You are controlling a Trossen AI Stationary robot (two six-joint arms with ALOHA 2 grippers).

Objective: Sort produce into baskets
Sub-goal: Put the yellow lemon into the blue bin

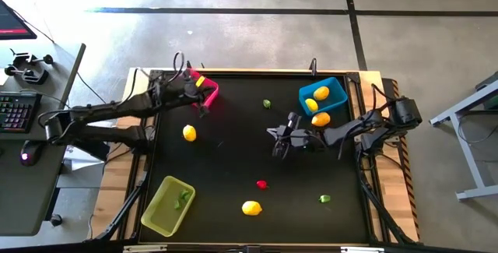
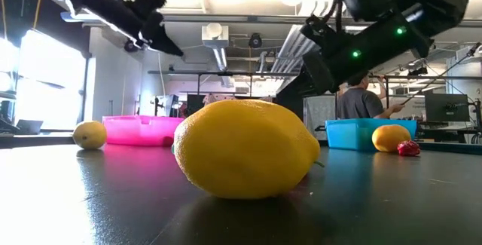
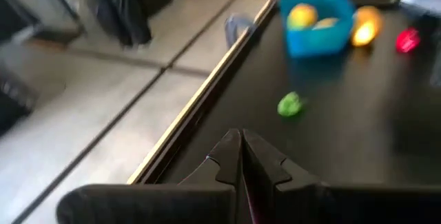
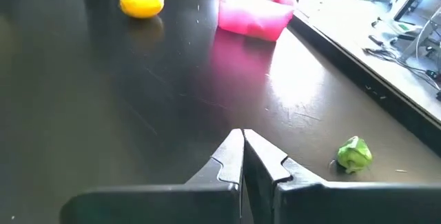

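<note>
Sorting is partly done, judging by how the pieces lie. In the high view the blue basket (image 1: 336, 91) at the far right of the tabletop (image 1: 233, 152) holds two yellow lemons (image 1: 316, 98), with a third lemon (image 1: 320, 118) resting just outside its near wall. The yellow-green basket (image 1: 158, 210) at the near left corner has a small green piece (image 1: 184, 196) inside. The pink basket (image 1: 210, 87) sits at the far left; whether anything lies in it cannot be told, as the left arm covers part of it. Loose on the tabletop are a lemon (image 1: 189, 133) near the pink basket, a lemon (image 1: 251, 207) at the near edge, a red piece (image 1: 262, 184) just beyond it, a green piece (image 1: 325, 198) to the near right and another green piece (image 1: 267, 103) toward the far middle. So five or six pieces look left to place. The left gripper (image 1: 204, 107) hangs beside the pink basket with its jaws pressed together on nothing, as its wrist view shows plainly. The right gripper (image 1: 278, 149) hovers over the middle of the tabletop, jaws likewise pressed together and empty. The low view adds what the high view cannot: a person standing in the room behind the blue basket. The right wrist view shows the pink basket's glossy wall.
</note>
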